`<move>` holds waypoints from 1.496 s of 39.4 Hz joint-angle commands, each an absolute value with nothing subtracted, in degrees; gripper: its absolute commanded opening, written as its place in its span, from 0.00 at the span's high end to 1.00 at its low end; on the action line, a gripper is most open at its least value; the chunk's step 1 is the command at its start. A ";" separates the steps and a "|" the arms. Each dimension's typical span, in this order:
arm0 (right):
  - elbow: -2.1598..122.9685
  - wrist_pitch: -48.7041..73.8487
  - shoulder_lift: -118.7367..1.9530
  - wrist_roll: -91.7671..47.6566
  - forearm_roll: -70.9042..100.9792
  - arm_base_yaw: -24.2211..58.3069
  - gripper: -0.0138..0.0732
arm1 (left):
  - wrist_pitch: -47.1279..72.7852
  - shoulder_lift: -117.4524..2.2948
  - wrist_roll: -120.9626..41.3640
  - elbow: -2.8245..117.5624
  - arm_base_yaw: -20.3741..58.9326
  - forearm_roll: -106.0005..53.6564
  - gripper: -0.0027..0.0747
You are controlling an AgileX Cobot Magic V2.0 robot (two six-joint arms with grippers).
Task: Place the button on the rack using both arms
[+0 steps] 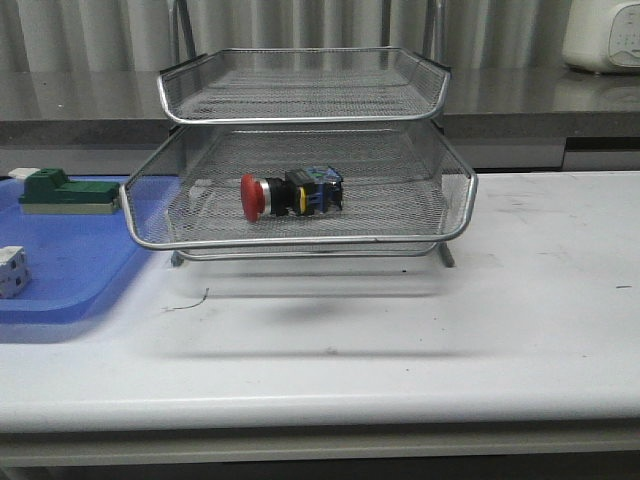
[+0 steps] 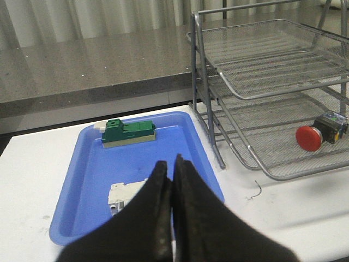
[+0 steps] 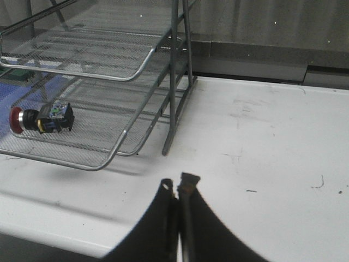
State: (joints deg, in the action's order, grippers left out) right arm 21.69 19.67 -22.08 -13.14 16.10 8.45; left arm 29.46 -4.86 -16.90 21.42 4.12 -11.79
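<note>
The button (image 1: pixel 290 194) lies on its side in the pulled-out middle tier of the silver wire rack (image 1: pixel 300 225), red head to the left. It also shows in the left wrist view (image 2: pixel 320 132) and the right wrist view (image 3: pixel 41 119). My left gripper (image 2: pixel 169 166) is shut and empty, hanging over the blue tray well short of the rack (image 2: pixel 272 82). My right gripper (image 3: pixel 178 184) is shut and empty over bare table, to the right of the rack (image 3: pixel 109 82). Neither gripper shows in the front view.
A flat blue tray (image 1: pixel 70 260) lies left of the rack with a green block (image 1: pixel 65 190) and a white cube (image 1: pixel 10 270) in it. They also show in the left wrist view: tray (image 2: pixel 92 180), block (image 2: pixel 128 132), cube (image 2: pixel 124 195). A grey counter runs behind.
</note>
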 commanded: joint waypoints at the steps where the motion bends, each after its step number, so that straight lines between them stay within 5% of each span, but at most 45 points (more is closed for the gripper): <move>1: 26.40 14.12 -28.48 -13.47 16.97 8.48 0.91 | 24.83 -5.50 -16.46 22.80 4.02 -12.86 0.99; 13: 37.34 16.09 -48.44 -17.06 16.97 12.35 0.91 | 24.83 -5.50 -16.46 22.80 4.02 -12.86 0.99; 35: 50.70 14.86 -79.37 -17.06 17.14 42.62 0.91 | 24.83 -5.50 -16.46 22.80 4.02 -12.86 0.99; 59: 66.06 14.66 -101.62 -17.06 17.14 42.00 0.91 | 24.83 -5.50 -16.46 22.80 4.02 -12.86 0.99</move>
State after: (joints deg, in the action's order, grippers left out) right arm 63.35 17.41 -103.15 -16.30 16.71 43.04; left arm 29.46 -4.86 -16.90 21.29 4.12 -11.79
